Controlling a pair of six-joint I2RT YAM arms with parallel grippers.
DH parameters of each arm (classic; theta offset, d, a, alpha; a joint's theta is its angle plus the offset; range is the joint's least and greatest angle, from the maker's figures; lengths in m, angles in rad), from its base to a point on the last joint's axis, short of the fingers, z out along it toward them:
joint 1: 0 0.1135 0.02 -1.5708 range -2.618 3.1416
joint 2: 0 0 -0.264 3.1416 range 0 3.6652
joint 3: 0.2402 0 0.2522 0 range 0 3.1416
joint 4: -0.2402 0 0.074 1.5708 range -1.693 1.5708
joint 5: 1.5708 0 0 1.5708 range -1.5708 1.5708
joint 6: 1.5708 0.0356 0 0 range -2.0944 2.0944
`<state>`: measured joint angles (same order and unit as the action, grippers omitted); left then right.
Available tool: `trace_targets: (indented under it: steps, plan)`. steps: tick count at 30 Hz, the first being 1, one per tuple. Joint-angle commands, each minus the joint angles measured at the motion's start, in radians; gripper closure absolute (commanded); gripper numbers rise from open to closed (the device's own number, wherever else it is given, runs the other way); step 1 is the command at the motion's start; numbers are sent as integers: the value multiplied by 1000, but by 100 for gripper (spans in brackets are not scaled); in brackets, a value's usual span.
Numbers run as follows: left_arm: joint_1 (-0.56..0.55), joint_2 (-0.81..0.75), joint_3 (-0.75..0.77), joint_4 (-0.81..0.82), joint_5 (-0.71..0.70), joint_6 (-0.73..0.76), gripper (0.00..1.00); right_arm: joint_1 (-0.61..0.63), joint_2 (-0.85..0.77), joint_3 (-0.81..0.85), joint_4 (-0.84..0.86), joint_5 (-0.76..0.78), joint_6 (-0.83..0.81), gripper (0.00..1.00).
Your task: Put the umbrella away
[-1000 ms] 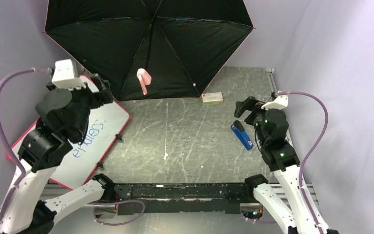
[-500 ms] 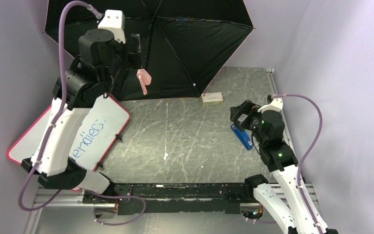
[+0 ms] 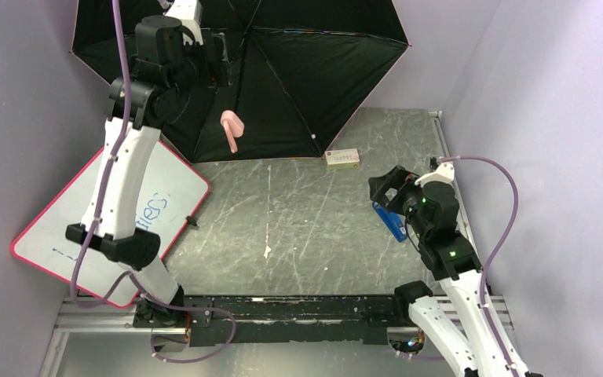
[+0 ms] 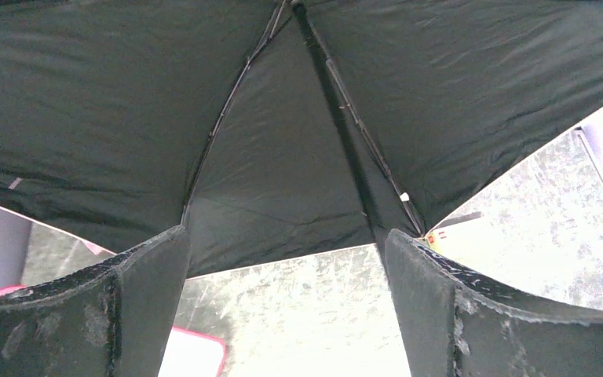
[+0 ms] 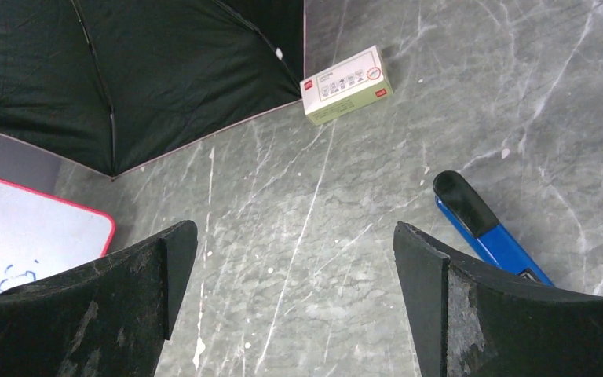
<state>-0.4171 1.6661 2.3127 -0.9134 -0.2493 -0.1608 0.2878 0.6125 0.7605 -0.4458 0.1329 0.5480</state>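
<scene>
Umbrella (image 3: 314,71) lies fully open at the counter's (image 3: 298,236) far edge, black inner face toward the arms, pink handle (image 3: 232,129) jutting forward. Left pincer (image 4: 283,255) hovers wide open inside the canopy, gripping nothing, the dark shaft (image 4: 338,126) just ahead. Closing squarely on that shaft, clear of the thin ribs, looks wisest. Right pincer (image 5: 294,236) hangs agape and empty above the counter, near a blue stapler (image 5: 487,228).

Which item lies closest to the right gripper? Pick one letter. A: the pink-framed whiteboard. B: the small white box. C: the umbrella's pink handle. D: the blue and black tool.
D: the blue and black tool lies right beside the right gripper, while the small white box sits farther off by the rim of the umbrella.
</scene>
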Motion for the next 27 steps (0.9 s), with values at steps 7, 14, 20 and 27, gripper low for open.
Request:
trace_targets:
  steps: [7, 14, 20, 27]
  plan:
    - [133, 106, 18, 90, 481, -113, 3, 5, -22, -26, -33, -32, 19, 0]
    - [169, 94, -42, 162, 561, -171, 4, 6, -22, -39, -30, -42, 23, 0]
    - [172, 128, -74, 139, 600, -161, 7, 6, -23, -38, -36, -37, 21, 0]
    - [172, 162, -67, 105, 623, -143, 11, 5, -30, -48, -31, -52, 35, 0]
